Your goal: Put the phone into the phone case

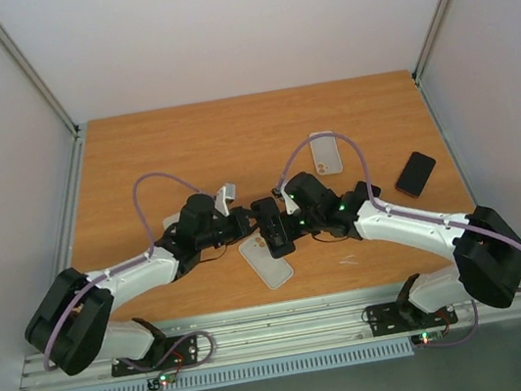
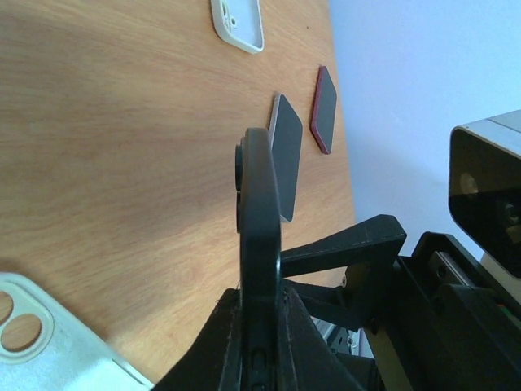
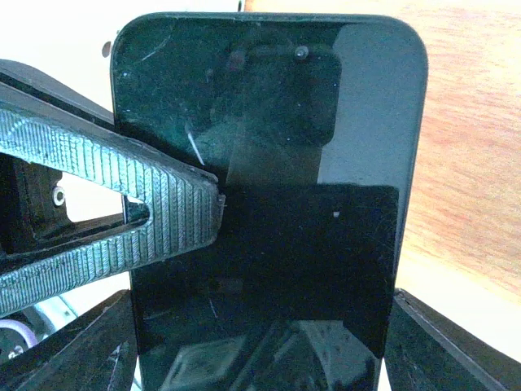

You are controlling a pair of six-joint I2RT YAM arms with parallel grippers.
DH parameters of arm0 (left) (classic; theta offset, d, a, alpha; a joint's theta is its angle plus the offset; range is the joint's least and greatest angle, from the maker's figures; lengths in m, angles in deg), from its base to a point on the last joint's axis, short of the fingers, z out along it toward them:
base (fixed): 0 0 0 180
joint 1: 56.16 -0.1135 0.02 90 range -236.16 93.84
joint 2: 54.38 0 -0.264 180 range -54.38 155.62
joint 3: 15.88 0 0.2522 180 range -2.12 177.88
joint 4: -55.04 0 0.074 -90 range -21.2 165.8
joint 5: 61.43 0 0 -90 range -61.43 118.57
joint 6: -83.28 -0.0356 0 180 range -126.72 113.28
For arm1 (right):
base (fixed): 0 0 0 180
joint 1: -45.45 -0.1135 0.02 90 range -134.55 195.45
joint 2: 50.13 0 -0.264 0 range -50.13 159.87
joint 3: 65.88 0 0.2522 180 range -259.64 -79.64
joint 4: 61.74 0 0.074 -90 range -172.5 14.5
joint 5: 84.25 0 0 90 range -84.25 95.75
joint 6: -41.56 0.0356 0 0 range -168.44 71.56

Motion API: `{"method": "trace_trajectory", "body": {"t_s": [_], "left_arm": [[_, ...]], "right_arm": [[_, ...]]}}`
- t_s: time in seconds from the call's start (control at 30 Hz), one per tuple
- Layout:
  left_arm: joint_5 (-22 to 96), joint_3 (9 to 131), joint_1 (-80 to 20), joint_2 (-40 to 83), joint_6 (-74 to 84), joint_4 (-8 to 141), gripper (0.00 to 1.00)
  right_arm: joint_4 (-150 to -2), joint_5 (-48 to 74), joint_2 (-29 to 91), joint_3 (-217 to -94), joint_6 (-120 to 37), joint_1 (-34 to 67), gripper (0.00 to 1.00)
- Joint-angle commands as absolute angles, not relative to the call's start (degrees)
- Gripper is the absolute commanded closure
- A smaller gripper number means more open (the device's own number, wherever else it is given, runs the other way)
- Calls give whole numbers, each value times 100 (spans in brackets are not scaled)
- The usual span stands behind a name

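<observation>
A black phone (image 1: 270, 226) hangs above the table between the two arms. My left gripper (image 1: 250, 222) is shut on its faces; in the left wrist view the phone (image 2: 259, 204) stands edge-on between the jaws of that gripper (image 2: 260, 297). My right gripper (image 1: 283, 229) is shut across the phone's width. In the right wrist view the phone (image 3: 269, 163) fills the frame, and the right gripper (image 3: 264, 346) flanks its lower edges. The left arm's ribbed finger (image 3: 106, 204) presses on the screen. The clear phone case (image 1: 268, 262) lies flat below, its camera holes (image 2: 20, 330) showing.
A second pale case (image 1: 326, 153) lies at the back right, also seen in the left wrist view (image 2: 238, 24). A dark phone with a red edge (image 1: 416, 173) lies at the right. A grey flat slab (image 2: 286, 163) rests near it. A pale object (image 1: 226, 196) sits behind the left arm.
</observation>
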State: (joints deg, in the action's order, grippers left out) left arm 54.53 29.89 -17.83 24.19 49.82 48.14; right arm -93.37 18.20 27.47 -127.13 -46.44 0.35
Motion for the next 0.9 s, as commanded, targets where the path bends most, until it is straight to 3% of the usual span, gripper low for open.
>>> {"method": "trace_trajectory", "body": {"t_s": [0.0, 0.13, 0.4, 0.63, 0.87], "left_arm": [[5472, 2846, -1732, 2170, 4981, 4254, 99], [5384, 2689, -1732, 1976, 4946, 4166, 100], [5045, 2200, -1841, 1456, 5000, 3868, 100], [5236, 1673, -2117, 881, 5232, 3020, 100], [5489, 1376, -2206, 453, 5414, 2131, 100]], "right_arm": [[-8756, 2074, 2515, -12694, -4501, -26, 37], [-8653, 2206, 2465, -12659, -4467, -26, 30], [-8352, 2638, 2240, -12527, -4506, -17, 2], [-7940, 3200, 2039, -12201, -4519, 127, 2], [-7368, 3919, 1693, -11793, -4339, 518, 12]]}}
